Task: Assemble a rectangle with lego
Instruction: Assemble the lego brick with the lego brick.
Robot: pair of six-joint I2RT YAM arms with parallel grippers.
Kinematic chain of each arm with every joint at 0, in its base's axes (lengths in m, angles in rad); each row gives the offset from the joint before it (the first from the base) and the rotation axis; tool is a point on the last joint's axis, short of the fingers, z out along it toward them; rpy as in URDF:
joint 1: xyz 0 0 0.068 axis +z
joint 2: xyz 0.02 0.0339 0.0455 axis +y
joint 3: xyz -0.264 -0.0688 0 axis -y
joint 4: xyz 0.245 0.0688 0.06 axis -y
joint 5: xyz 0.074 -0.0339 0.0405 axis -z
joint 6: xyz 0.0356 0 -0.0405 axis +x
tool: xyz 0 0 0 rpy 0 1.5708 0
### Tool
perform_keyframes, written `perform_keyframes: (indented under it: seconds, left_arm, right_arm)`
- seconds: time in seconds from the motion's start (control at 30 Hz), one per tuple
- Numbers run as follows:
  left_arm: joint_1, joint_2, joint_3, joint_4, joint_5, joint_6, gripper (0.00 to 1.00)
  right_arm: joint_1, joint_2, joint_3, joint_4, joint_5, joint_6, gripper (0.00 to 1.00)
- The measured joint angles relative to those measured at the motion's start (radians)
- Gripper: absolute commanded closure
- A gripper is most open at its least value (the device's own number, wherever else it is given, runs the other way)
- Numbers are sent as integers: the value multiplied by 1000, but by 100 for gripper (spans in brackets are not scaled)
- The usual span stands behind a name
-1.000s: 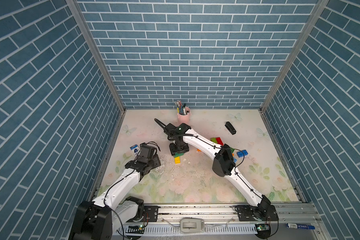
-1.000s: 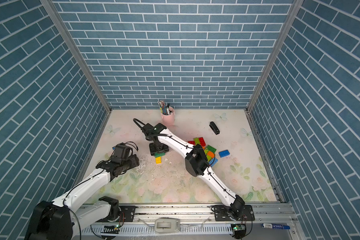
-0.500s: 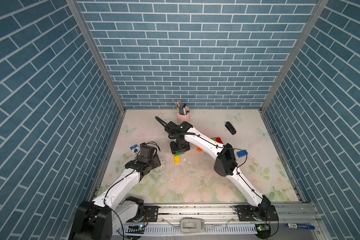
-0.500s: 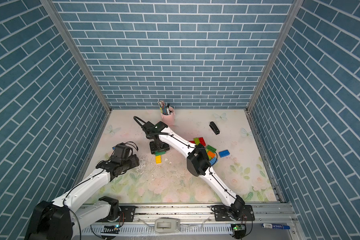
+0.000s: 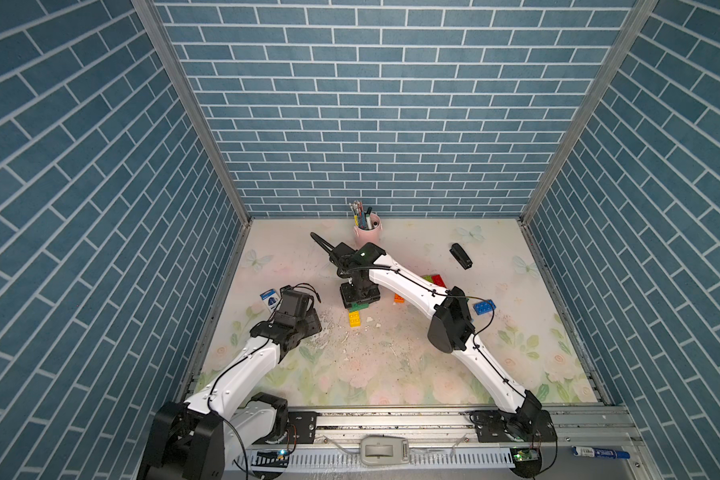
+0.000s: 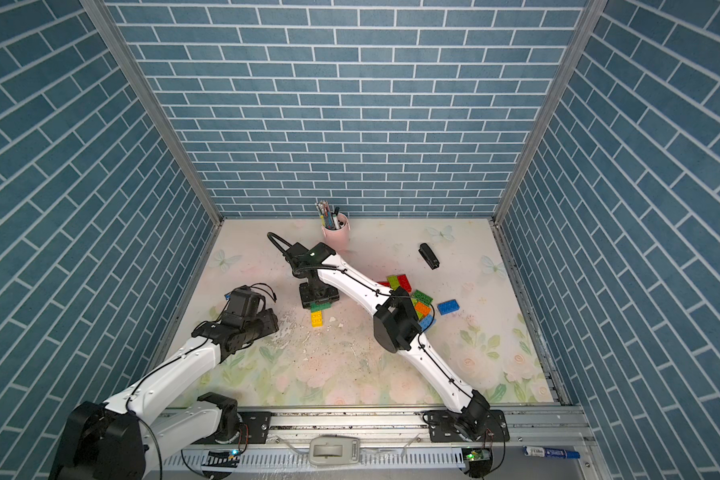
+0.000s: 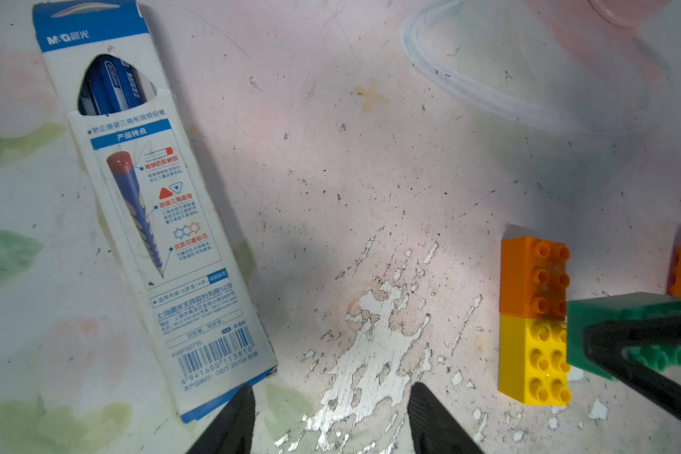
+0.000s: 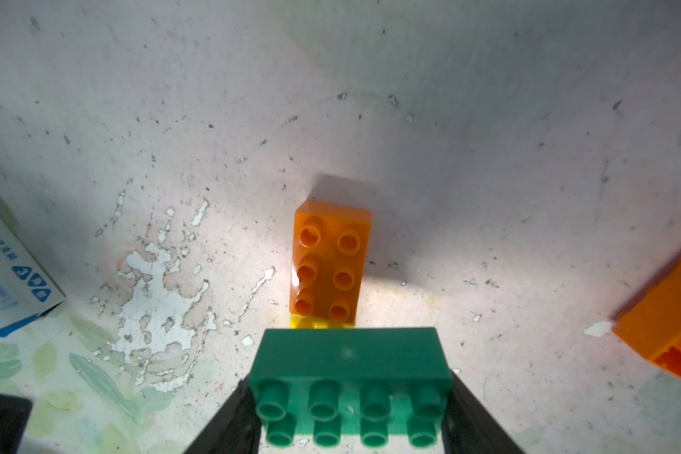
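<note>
1. Blue brick-pattern walls (image 5: 371,124) close three sides; the floral mat (image 5: 391,374) is scuffed, flaking white.
2. One flat blue-and-white cardboard pencil box (image 7: 154,220) lies left.
3. Left gripper (image 7: 331,420) beside it: jaws parted, empty.
4. Two studded plastic bricks lie end to end: orange brick (image 7: 533,275), yellow brick (image 7: 531,361).
5. Right gripper (image 8: 350,393) clamps one green brick (image 8: 350,353) by its short ends, crosswise above the yellow.
6. Right: a loose pile (image 6: 421,296) of at least five bricks, one blue brick (image 6: 448,306) apart, one black stapler (image 6: 429,255) farther.
</note>
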Motion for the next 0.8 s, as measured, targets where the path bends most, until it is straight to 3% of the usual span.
perform_keyframes:
  seconds: [0.8]
  left_arm:
    - [0, 0, 0, 7, 0, 0, 36]
  right_arm:
    - [-3, 33, 6, 8, -7, 8, 100]
